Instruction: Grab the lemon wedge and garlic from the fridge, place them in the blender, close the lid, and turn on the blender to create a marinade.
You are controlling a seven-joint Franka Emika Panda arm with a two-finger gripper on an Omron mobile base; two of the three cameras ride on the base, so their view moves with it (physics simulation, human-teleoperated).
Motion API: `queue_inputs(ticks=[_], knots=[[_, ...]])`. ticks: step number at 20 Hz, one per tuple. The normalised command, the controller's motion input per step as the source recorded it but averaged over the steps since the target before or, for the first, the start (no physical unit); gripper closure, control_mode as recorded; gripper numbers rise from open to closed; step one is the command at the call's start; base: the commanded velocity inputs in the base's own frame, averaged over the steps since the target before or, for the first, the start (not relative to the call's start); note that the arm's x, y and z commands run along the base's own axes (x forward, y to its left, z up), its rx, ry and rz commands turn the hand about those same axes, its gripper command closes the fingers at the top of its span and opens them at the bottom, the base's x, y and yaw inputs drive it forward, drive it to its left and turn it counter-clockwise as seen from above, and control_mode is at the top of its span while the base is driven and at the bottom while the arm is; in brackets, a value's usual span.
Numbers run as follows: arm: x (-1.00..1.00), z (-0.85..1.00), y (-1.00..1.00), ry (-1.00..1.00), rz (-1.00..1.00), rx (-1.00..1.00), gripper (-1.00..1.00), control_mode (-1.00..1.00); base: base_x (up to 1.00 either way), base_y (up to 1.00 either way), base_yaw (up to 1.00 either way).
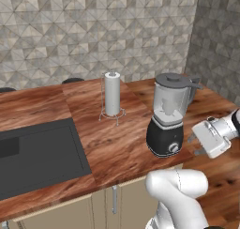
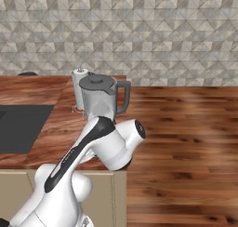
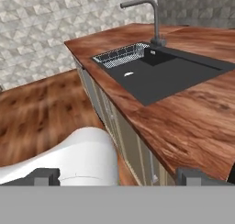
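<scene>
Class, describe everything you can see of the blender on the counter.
The blender stands upright on the wooden counter, right of the paper-towel roll. It has a rounded glossy black base with a silver front knob, carrying a clear grey-tinted jar with a side handle. The dark-grey lid sits on the jar. Nothing else touches it.

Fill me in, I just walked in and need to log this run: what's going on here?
The white arm's tool hangs open and empty just right of the blender, level with its black base and silver knob. The blender stands on the wooden counter with its lid on the jar. A paper-towel roll stands to its left, beyond it a dark sink with a wire basket. Whether anything is inside the jar cannot be told.
</scene>
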Motion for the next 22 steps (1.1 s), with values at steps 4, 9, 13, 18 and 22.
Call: queue_inputs(ticks=[4,9,13,18,22], knots=[[0.24,-0.07,0.00,0.00,0.00,0.00,-1.00,-1.00,0.00,0.00,0.00],[0.21,-0.17,0.00,0.00,0.00,0.00,-1.00,-1.00,0.00,0.00,0.00],[0.20,-0.20,0.00,0.00,0.00,0.00,-1.00,-1.00,0.00,0.00,0.00],[0.21,-0.16,-0.03,0.00,0.00,0.00,-1.00,-1.00,0.00,0.00,0.00],[0.15,-0.14,-0.08,0.00,0.00,0.00,-1.00,-1.00,0.00,0.00,0.00]])
